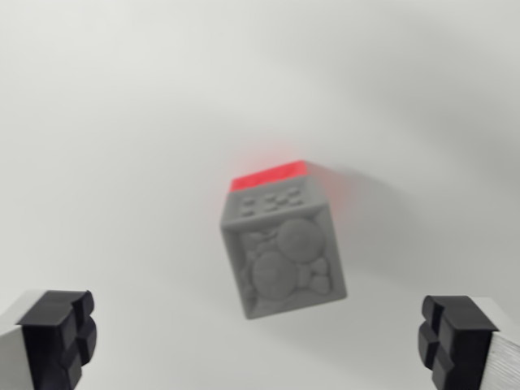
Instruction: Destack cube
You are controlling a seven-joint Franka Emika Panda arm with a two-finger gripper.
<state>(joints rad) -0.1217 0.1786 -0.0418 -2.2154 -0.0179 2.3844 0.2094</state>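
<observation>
Wrist view's looking down at a grey cube [283, 258] with embossed shapes, stacked on a red cube [270, 175] that only peeks out behind it, mid-frame on the white desk [122, 122]. Gripper [258, 340] is spread wide with nothing in it, black fingertips [57, 335] down in both bottom corners, well clear of the stack.

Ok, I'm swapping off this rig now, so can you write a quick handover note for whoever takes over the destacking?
Claw: open, holding nothing, its fingers spread wide at the lower corners of the wrist view.
Things: grey cube sits on top of a red cube, of which only an edge shows behind it. The stack stands on the white surface, centred between the fingers.
Done: nothing yet, the stack is intact.
Left: descend, grasp the grey cube, lift it off, set it down beside.
</observation>
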